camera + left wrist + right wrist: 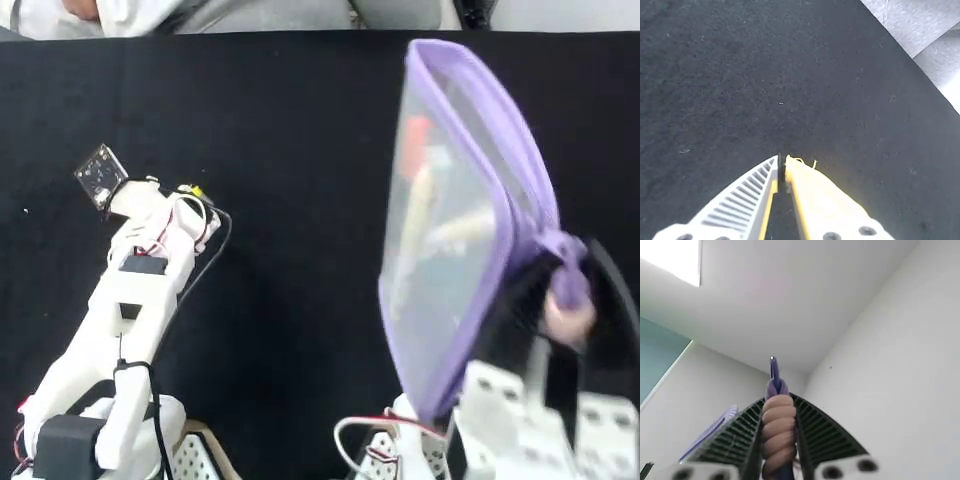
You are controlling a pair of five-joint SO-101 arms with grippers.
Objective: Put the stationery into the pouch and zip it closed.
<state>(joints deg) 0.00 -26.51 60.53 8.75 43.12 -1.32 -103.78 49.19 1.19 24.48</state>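
Step in hand: you are on the zipping. The loading looks done, since stationery [425, 210] shows through the clear side of the pouch [450, 230].
Pouch: it is lifted off the bench [280, 150] and stands on edge, hanging from its zip pull [568, 318].
Right claw [778, 405]: it is clamped tight on the pinkish twisted zip pull at the pouch's corner nearest the arm bases, and points upward.
Left claw [781, 162]: its tips are pressed together with nothing between them. It sits low over bare bench, well apart from the pouch.
Zip: you cannot tell from here whether it has run to its end.
Next move: by my reading, bring the left claw to the pouch's free end and pinch it so the fabric is braced. Draw the pull to its stop, then lower the pouch flat on the bench before letting go.
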